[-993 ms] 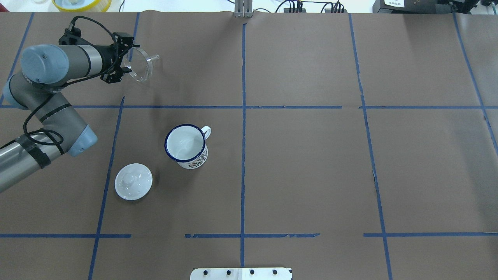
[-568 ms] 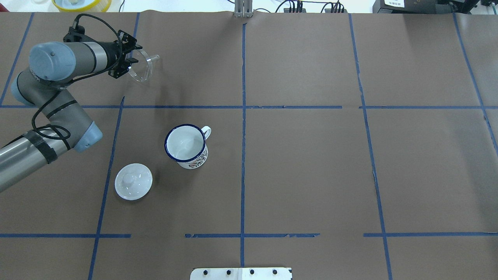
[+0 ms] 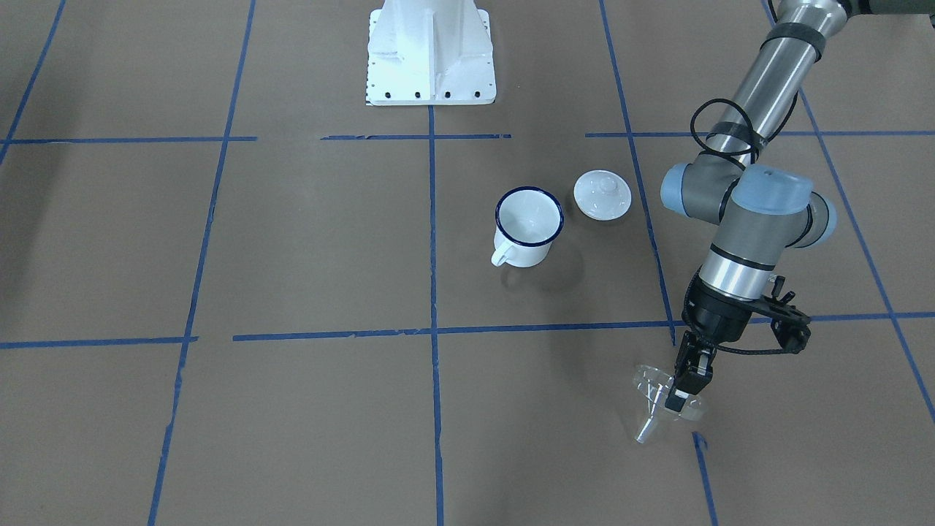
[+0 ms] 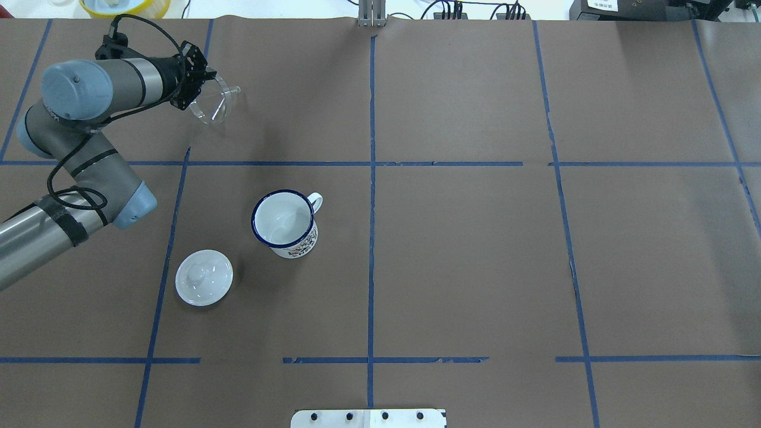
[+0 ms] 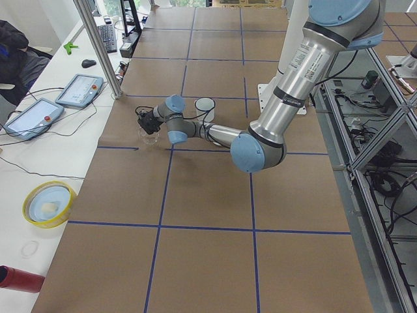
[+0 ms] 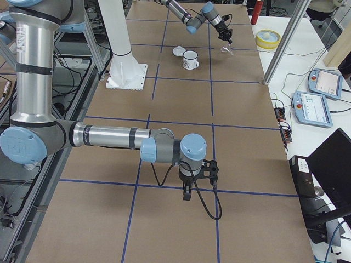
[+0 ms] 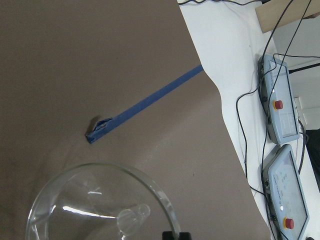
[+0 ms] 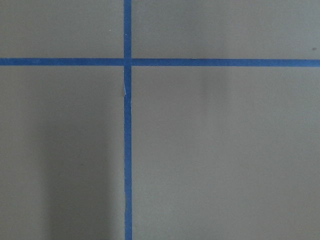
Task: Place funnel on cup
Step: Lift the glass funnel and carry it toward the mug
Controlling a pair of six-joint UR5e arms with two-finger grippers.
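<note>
The clear funnel [image 4: 216, 104] is at the table's far left, tilted on its side with its spout pointing toward the table's middle. My left gripper [image 4: 201, 89] is shut on its rim, which also shows in the front view [image 3: 656, 394] and in the left wrist view [image 7: 100, 205]. The white cup with a blue rim [image 4: 284, 220] stands upright and empty nearer the robot, well apart from the funnel. My right gripper [image 6: 187, 189] shows only in the right side view, high over bare paper. I cannot tell whether it is open or shut.
A round white lid with a knob [image 4: 204, 277] lies left of the cup. The table's far edge and a metal post [image 5: 98, 45] are close behind the funnel. Teach pendants [image 5: 79, 90] and a yellow bowl [image 4: 125, 6] lie beyond the edge.
My left wrist has turned and the arm has shifted slightly toward the far edge, with the funnel now in its grip. The cup and lid have not moved.
</note>
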